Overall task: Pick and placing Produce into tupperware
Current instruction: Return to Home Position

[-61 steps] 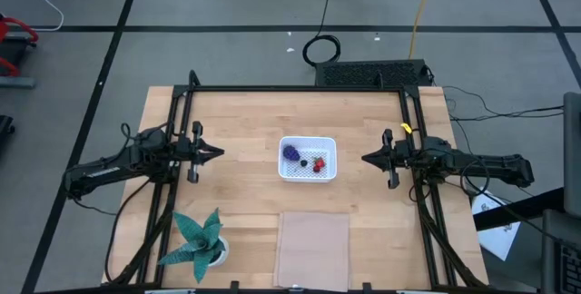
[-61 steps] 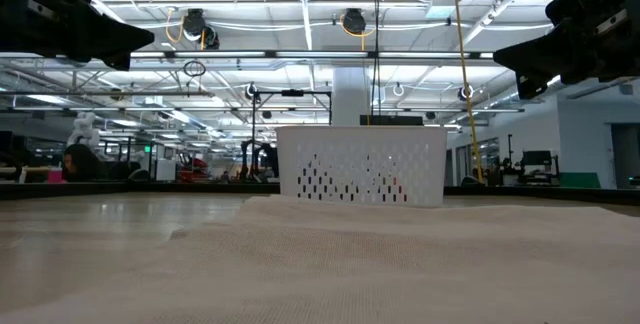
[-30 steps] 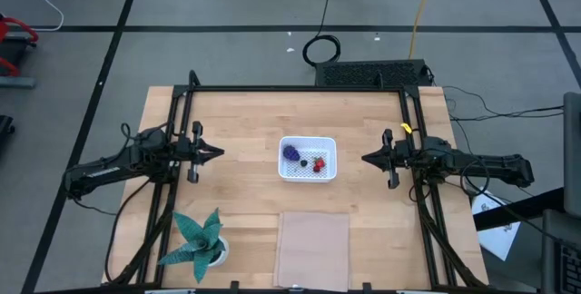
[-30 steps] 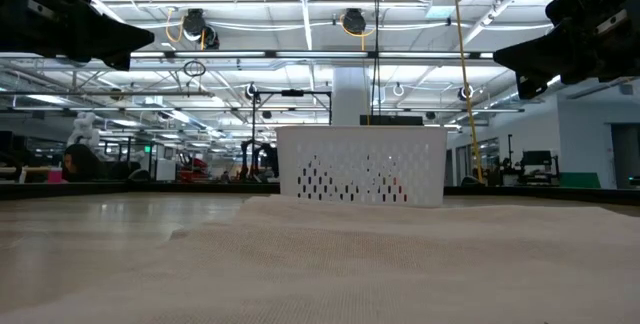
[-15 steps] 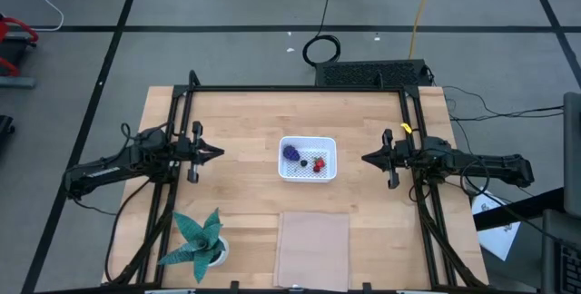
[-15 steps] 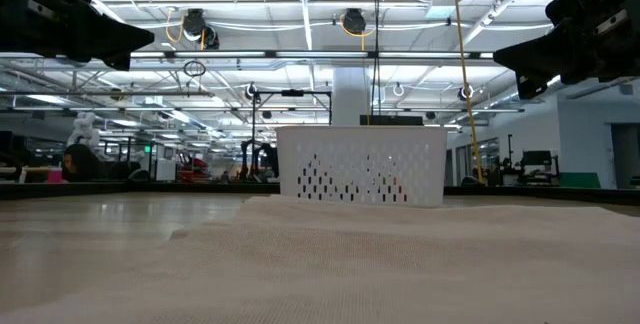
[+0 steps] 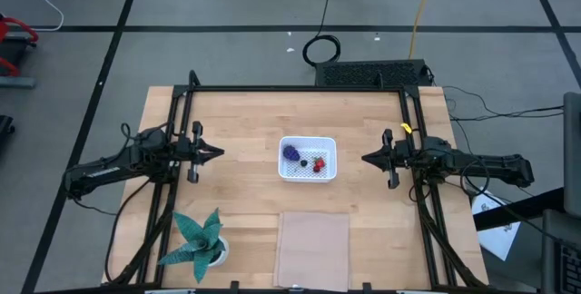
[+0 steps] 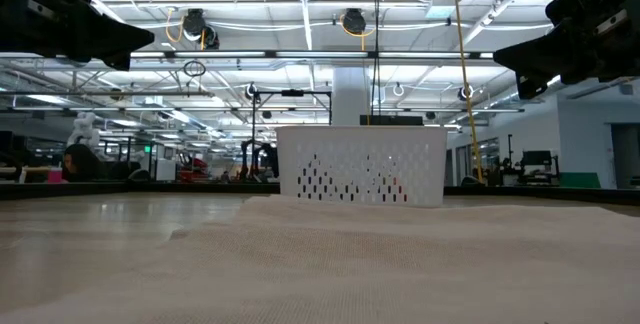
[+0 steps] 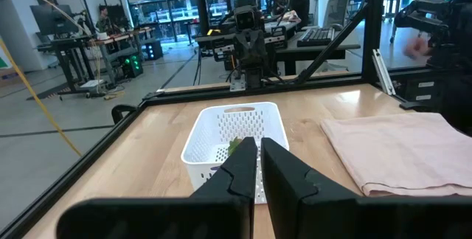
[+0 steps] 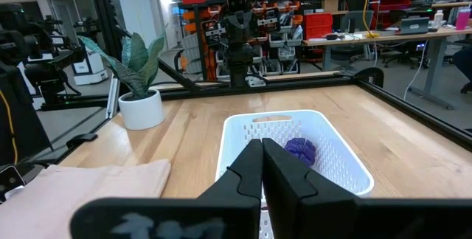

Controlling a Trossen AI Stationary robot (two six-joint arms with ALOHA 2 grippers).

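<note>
The white tupperware point(image 7: 307, 159) stands at the middle of the wooden table, with the produce inside it: a purple lump point(image 7: 290, 152), a red piece point(image 7: 319, 162) and a small dark ball point(image 7: 304, 161). The purple lump point(image 10: 300, 149) also shows in the right wrist view. My left gripper point(image 7: 221, 152) hovers shut to the left of the tupperware, pointing level at it. My right gripper point(image 7: 364, 159) hovers shut on the tupperware's right, also pointing at it. Both are well apart from the tupperware and above the table, with nothing between their fingers.
A teal potted plant point(image 7: 197, 240) stands at the near left corner. A flat pinkish cloth point(image 7: 313, 249) lies at the near edge, in front of the tupperware. A black frame point(image 7: 300, 88) runs along the table's far, left and right sides.
</note>
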